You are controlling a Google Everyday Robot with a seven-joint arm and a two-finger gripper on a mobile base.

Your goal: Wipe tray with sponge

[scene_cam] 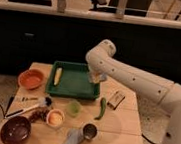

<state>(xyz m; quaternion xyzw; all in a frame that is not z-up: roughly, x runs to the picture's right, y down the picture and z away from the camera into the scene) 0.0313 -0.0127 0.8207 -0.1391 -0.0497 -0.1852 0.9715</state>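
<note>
The dark green tray (pixel 76 87) lies at the back middle of the wooden table, with a yellow corn cob (pixel 57 75) in its left part. My gripper (pixel 95 79) hangs from the white arm (pixel 133 80) at the tray's right rim, high over its inner right edge. The sponge does not show; it is hidden or out of view.
An orange bowl (pixel 31 78) sits left of the tray. In front are a green cup (pixel 73 107), a green pepper (pixel 102 107), a brown-and-white box (pixel 115 99), a metal cup (pixel 90 132), a pale flat blue-grey piece (pixel 71 140), a dark bowl (pixel 16 130) and a brush (pixel 25 109).
</note>
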